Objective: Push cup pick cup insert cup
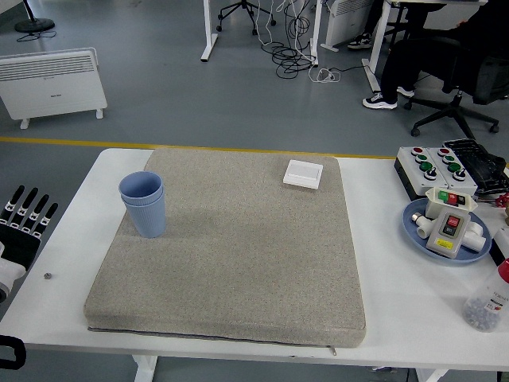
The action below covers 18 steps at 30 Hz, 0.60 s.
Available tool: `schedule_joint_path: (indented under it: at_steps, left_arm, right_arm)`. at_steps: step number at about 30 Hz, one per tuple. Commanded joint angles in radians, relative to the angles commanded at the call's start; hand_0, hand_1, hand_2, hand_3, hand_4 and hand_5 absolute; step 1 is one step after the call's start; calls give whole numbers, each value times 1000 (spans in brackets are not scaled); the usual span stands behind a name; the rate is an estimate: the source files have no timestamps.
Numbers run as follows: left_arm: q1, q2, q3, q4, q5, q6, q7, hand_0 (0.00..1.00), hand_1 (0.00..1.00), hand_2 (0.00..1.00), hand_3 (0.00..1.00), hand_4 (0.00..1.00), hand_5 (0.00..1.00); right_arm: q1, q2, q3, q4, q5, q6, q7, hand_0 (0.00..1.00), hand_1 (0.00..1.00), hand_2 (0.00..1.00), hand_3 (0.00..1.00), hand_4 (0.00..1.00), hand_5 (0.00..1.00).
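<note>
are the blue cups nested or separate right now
Nested: the blue cups stand upright as one stack on the grey mat, two rims showing one above the other.

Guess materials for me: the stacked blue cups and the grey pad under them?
Blue cups: probably matte plastic; uniform pale blue, thin rims, no glassy shine, one nested in the other. Grey pad: looks like woven or felted fabric over soft padding; speckled weave, rounded cushioned edges, and what seems a zipper along the near edge. Neither can be confirmed by look alone.
</note>
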State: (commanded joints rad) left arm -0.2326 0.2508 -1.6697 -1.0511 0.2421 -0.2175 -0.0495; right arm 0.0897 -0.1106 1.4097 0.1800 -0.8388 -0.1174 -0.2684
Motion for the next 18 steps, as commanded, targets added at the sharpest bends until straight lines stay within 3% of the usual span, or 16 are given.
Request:
schedule_joint_path:
  at_steps: [18]
  left_arm:
    - [-1,-7,-23,10,11,11,-8,703,703,681,586,639,998]
  right_arm:
    - [12,-1,8,0,-7,0,0,750,610,584,581,110,567]
